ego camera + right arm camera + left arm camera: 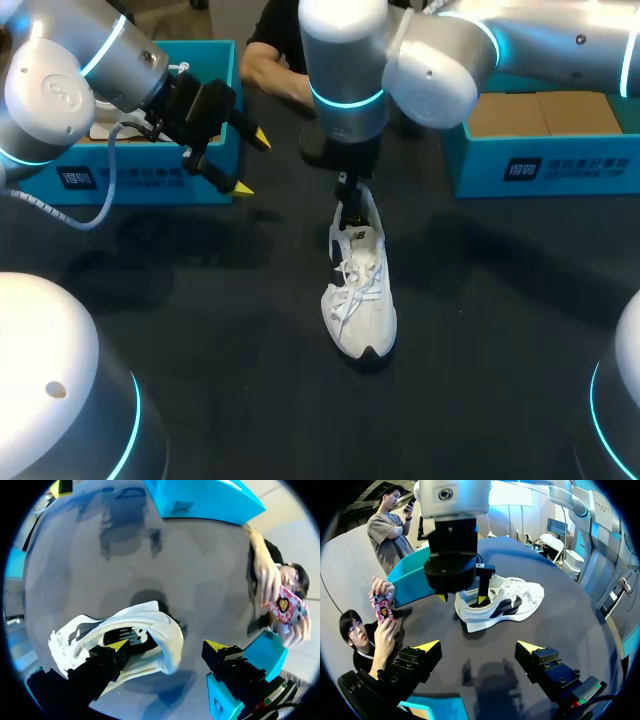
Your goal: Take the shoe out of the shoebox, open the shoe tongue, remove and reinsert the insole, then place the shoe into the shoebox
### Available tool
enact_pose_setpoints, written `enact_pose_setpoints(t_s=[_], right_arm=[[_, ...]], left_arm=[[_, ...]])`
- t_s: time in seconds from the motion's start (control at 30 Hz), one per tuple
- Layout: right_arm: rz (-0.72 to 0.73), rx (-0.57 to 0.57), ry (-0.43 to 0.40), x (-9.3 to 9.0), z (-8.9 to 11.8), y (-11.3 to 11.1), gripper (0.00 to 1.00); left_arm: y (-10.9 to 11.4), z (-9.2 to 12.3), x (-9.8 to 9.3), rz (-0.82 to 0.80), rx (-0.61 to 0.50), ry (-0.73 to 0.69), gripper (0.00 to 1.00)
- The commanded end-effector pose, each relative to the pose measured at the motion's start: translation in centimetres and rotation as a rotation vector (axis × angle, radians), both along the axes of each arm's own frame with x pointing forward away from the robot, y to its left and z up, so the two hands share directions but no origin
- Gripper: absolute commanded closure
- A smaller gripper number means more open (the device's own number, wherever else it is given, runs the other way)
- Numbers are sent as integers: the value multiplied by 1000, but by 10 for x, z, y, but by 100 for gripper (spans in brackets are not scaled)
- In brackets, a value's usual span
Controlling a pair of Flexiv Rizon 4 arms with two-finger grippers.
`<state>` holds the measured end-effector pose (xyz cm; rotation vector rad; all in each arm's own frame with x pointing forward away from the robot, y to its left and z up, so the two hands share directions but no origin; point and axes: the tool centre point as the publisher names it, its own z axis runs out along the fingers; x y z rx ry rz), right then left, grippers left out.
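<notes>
The white lace-up sneaker (360, 300) is sitting on the middle of the dark counter (200, 330), outside both boxes, its toe pointing to the near edge. The right pincer (166, 646) is standing apart, straddling the heel collar with one finger inside the opening. The left pincer (252, 164) is hovering spread wide beside the blue cardboard shoebox (150, 178) at the far left edge. Another blue box (560, 165) at the far right is holding brown cardboard sheets (545, 112).
</notes>
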<state>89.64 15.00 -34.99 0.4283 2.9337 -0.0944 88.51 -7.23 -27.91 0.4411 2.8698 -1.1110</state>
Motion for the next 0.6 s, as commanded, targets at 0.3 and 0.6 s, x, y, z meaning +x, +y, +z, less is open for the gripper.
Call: enact_pose_setpoints(t_s=[0.3, 0.6], right_arm=[[46, 14, 39, 5, -26, -2, 71], [11, 25, 36, 5, -30, -2, 100]], left_arm=[[1, 1, -1, 1, 3, -1, 0], [1, 1, -1, 1, 3, -1, 0]])
